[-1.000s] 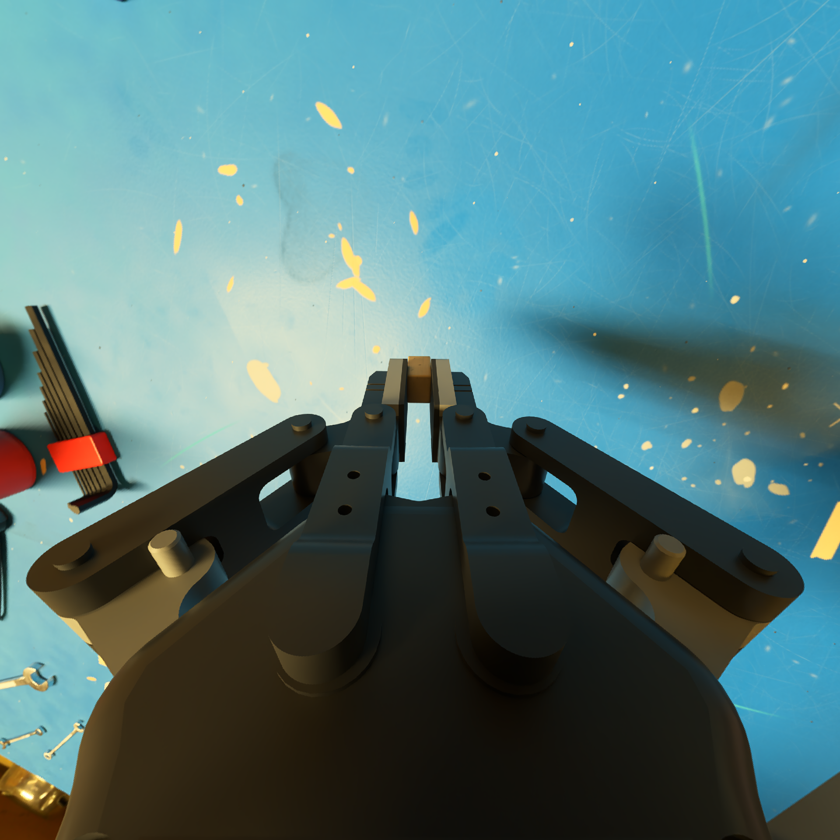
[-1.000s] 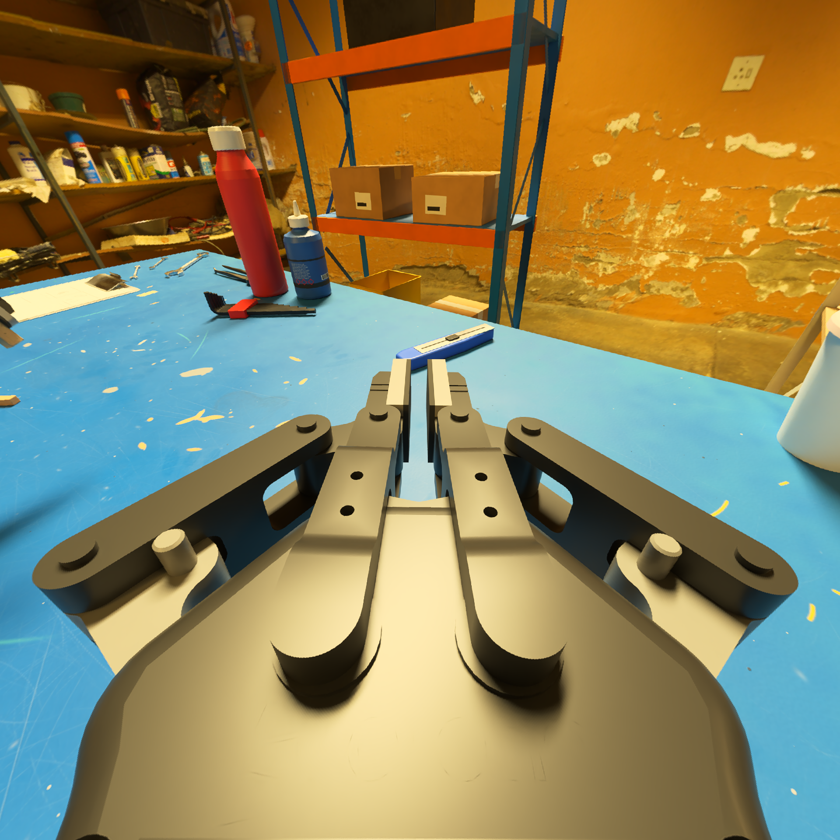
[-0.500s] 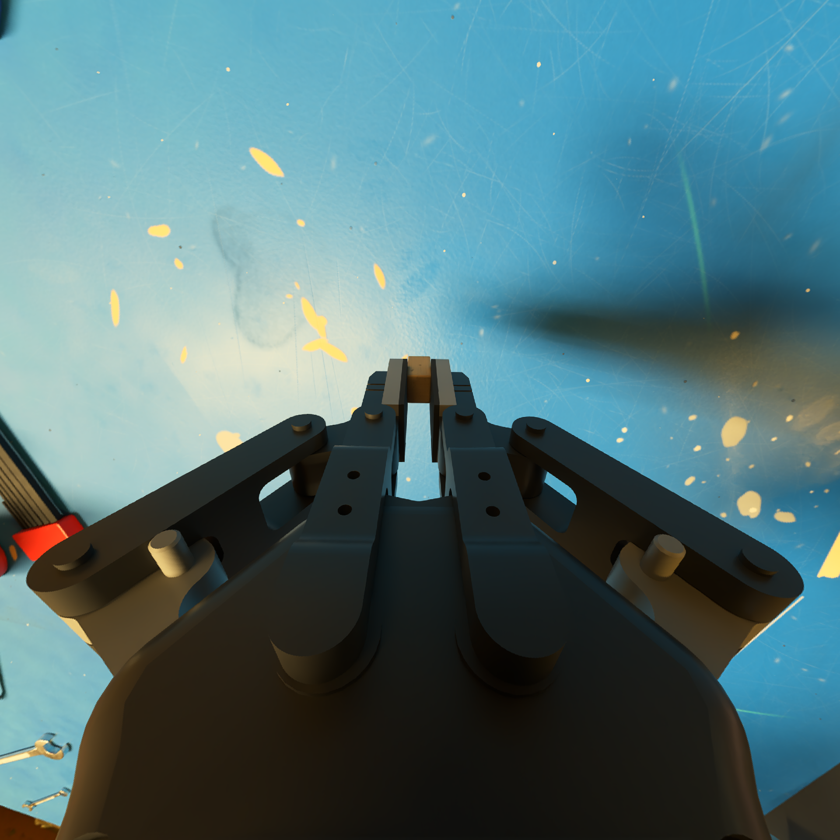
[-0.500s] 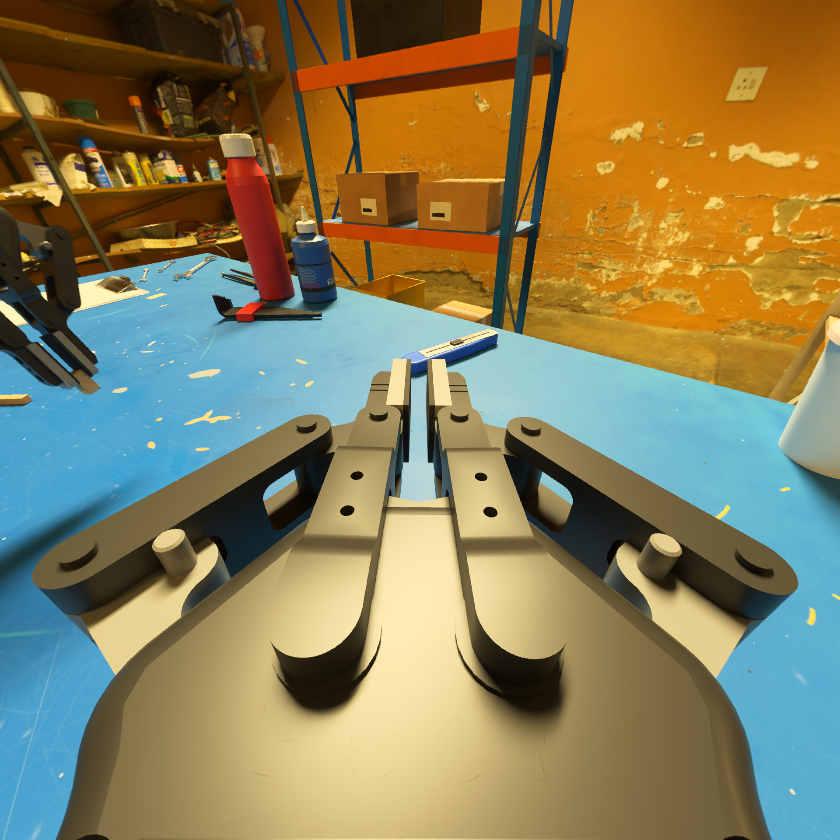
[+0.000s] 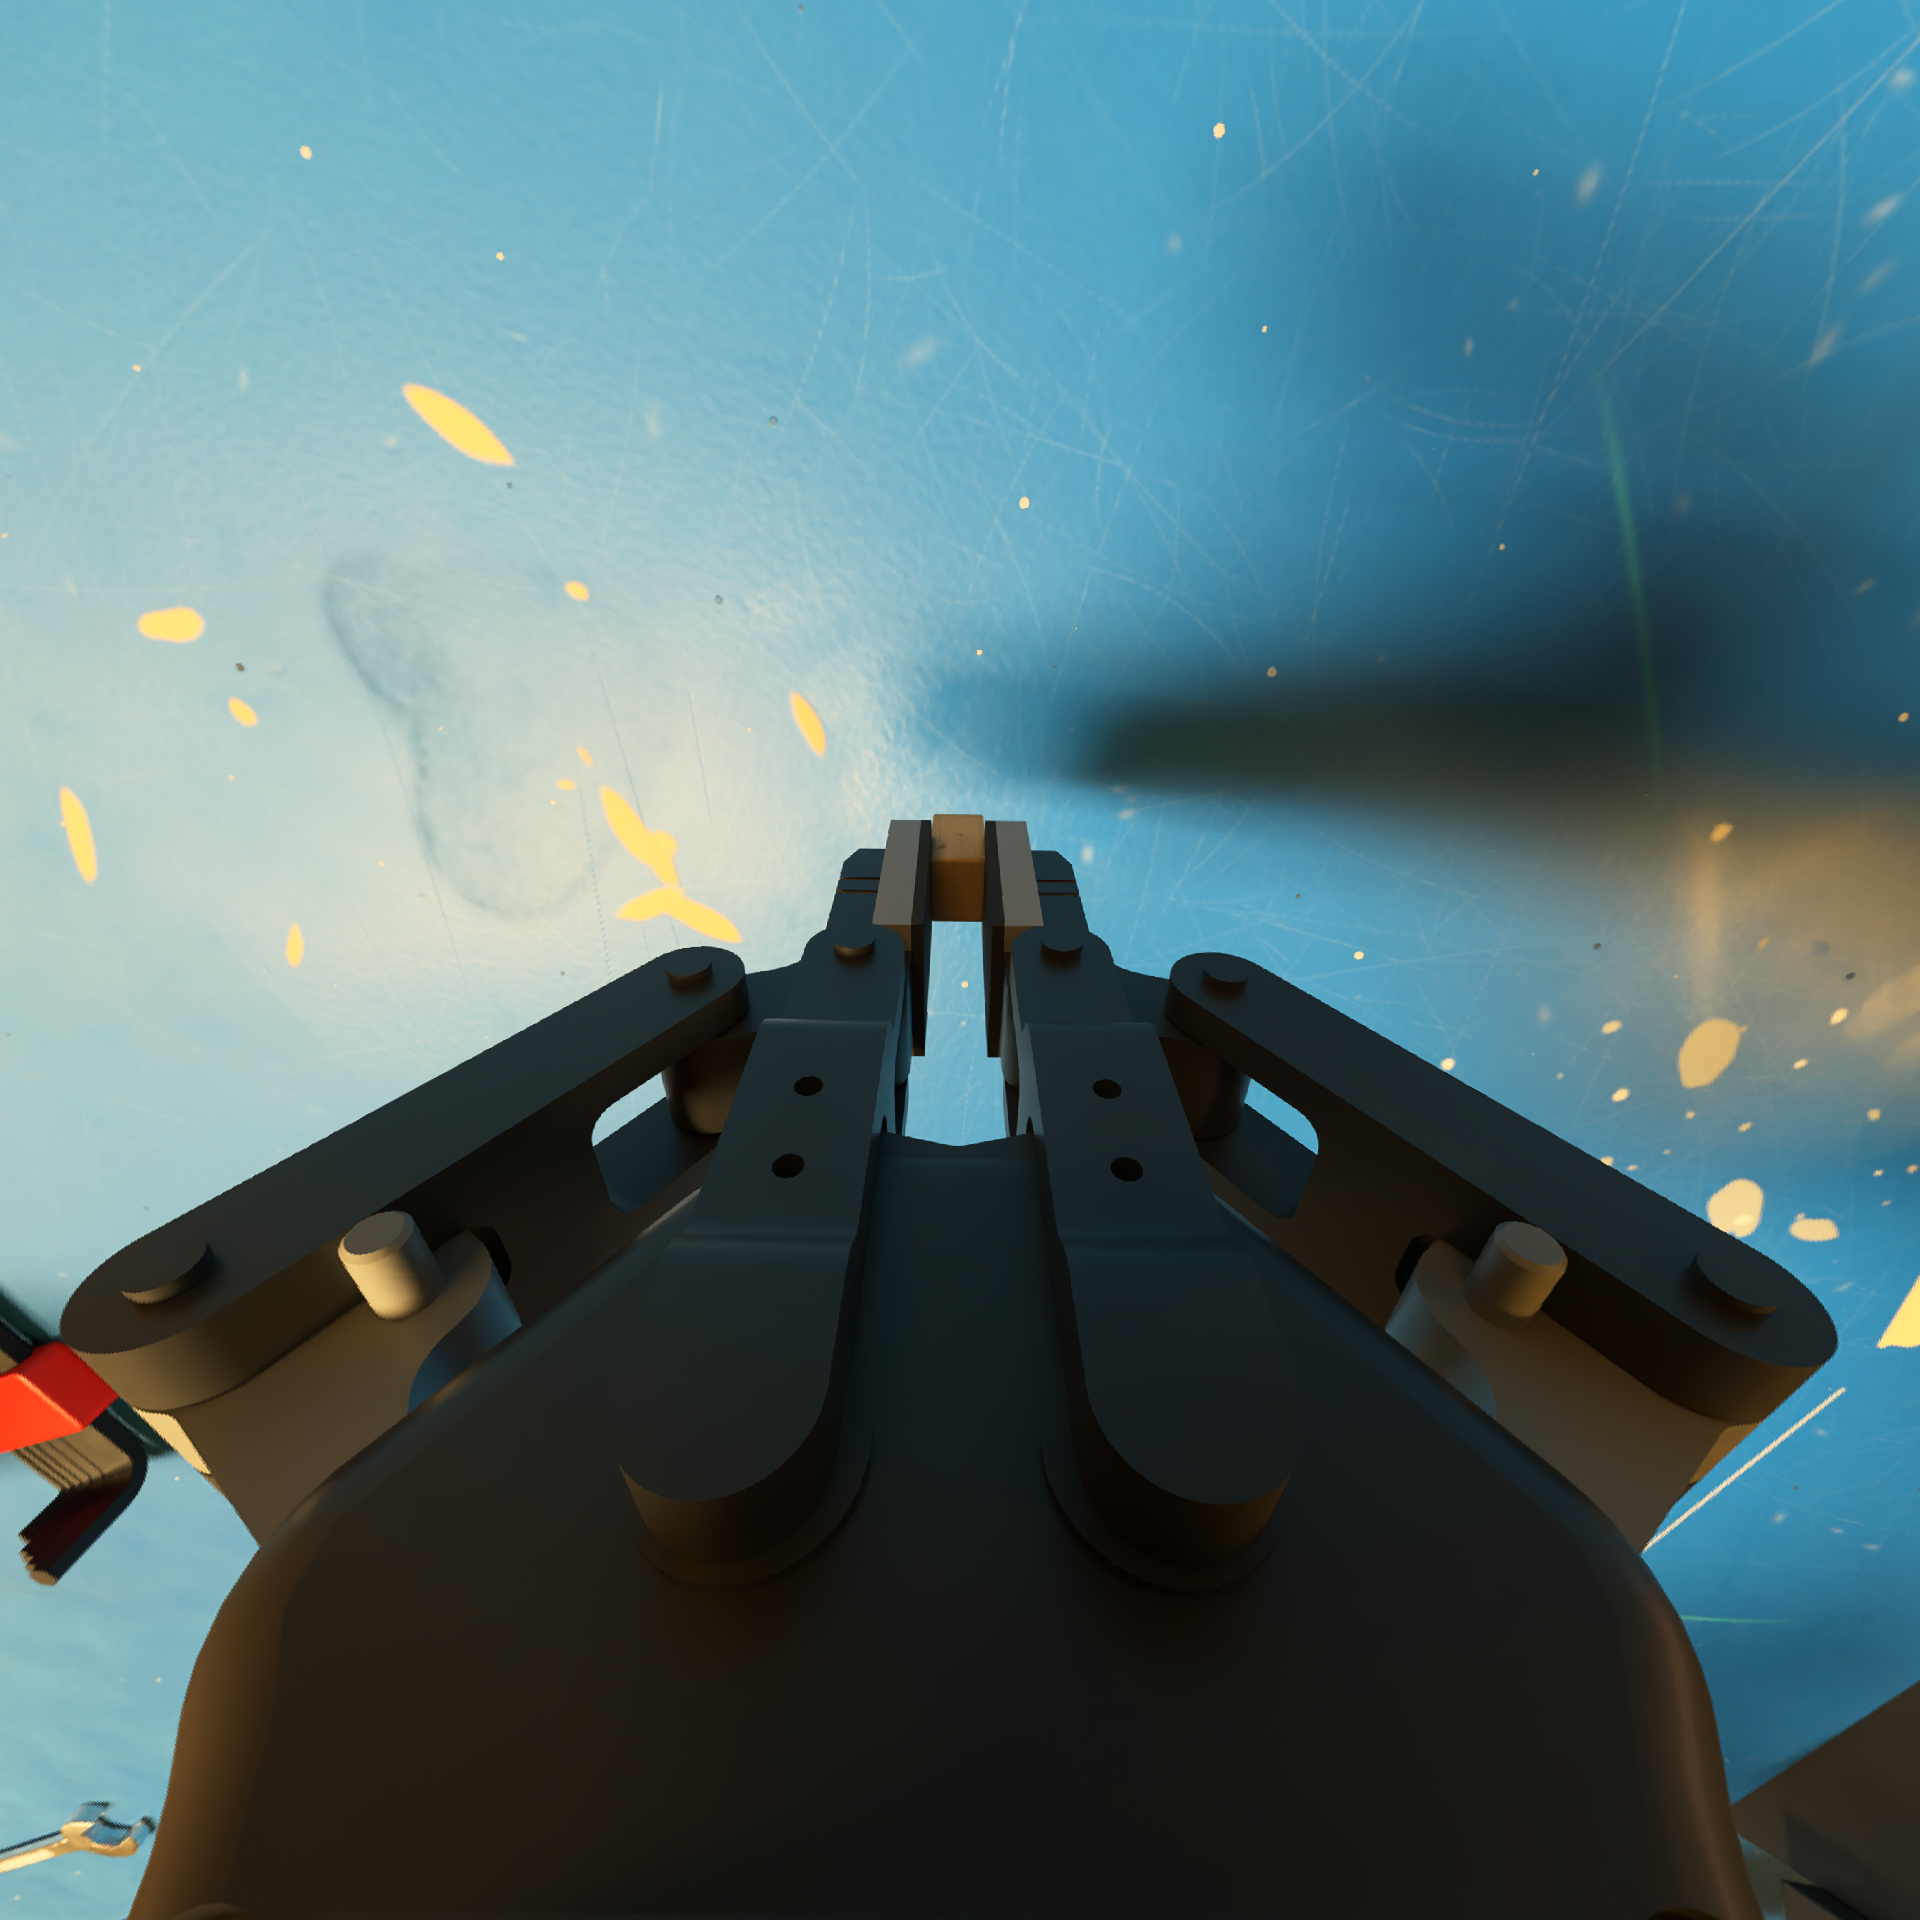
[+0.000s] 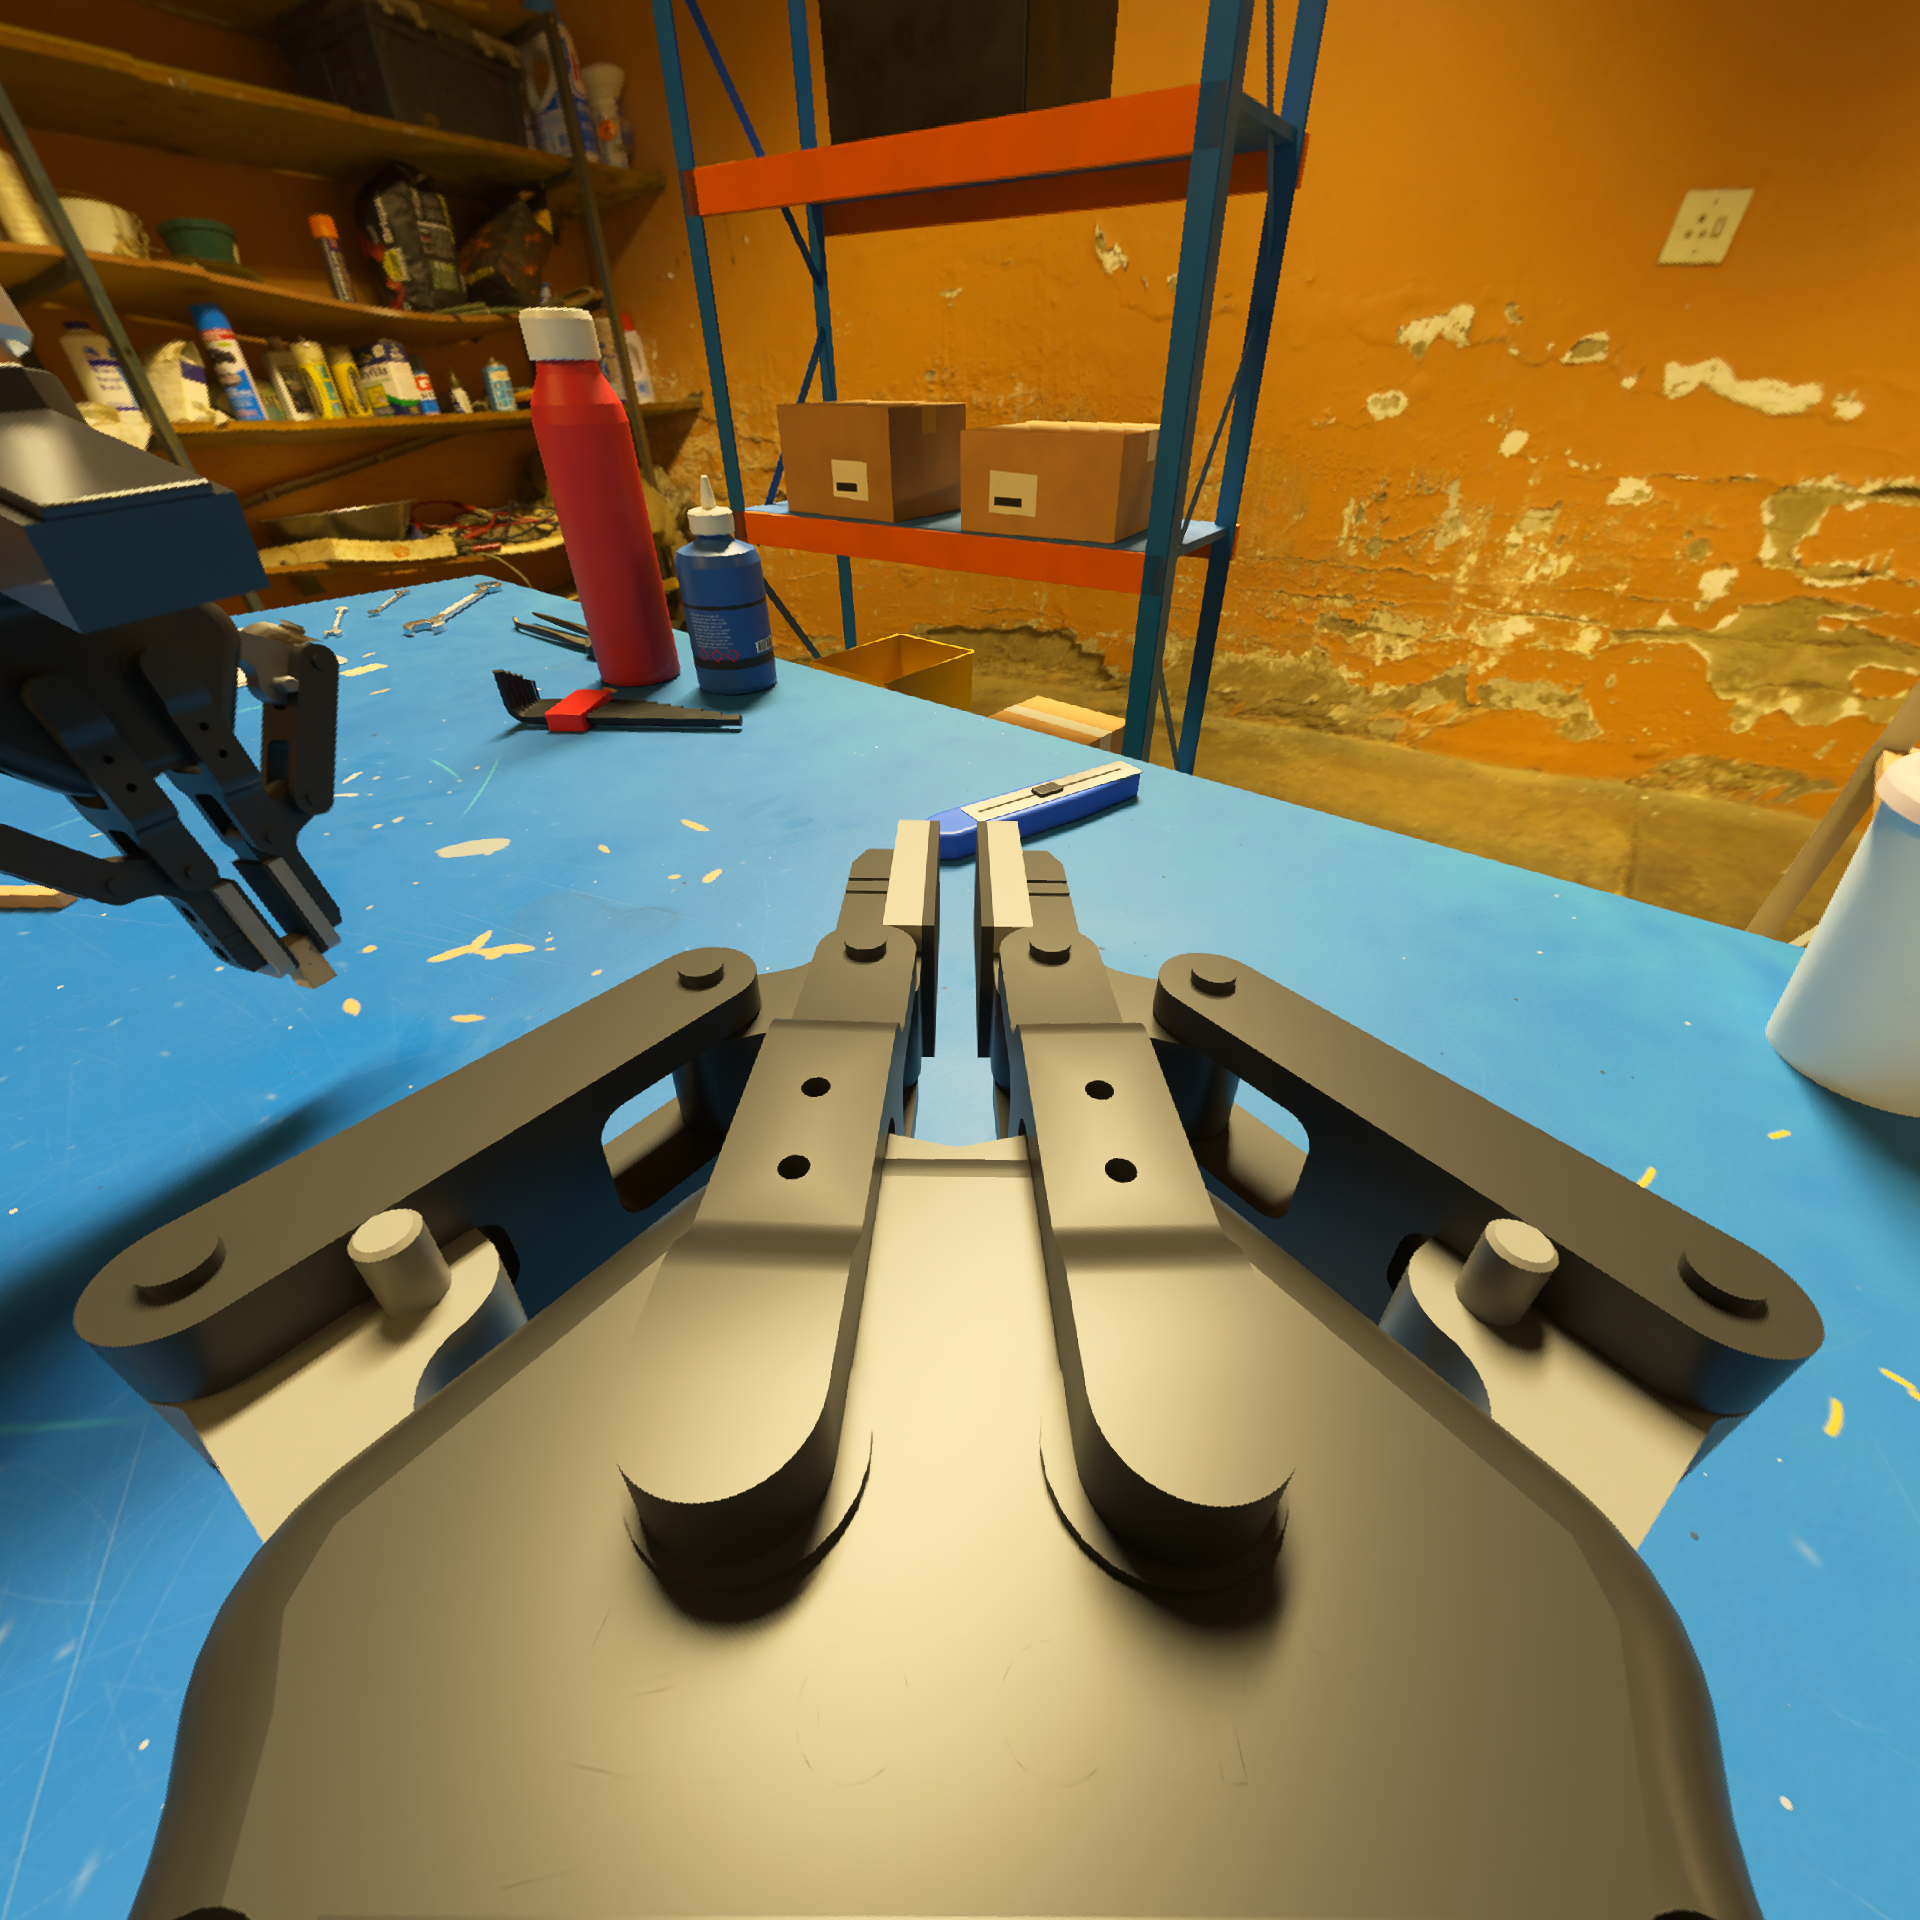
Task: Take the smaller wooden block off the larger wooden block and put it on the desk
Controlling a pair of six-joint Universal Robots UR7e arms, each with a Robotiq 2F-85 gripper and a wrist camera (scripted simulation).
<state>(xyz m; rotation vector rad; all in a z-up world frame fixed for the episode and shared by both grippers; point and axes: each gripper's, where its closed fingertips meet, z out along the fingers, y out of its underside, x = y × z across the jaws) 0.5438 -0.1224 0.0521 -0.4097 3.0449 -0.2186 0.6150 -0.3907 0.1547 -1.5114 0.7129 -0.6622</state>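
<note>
Warm, fairly bright light falls on the bench, glaring pale at the left of the left wrist view. A broad, soft-edged shadow crosses its right side. The left hand is dim; the right hand is sunlit. Wide-angle lenses bow the edges.

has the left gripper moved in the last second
Yes. In the right wrist view the left gripper, shut on the small block, has come in from the left edge nearer the camera, away from the red bottle, which stayed put on the desk.
</note>
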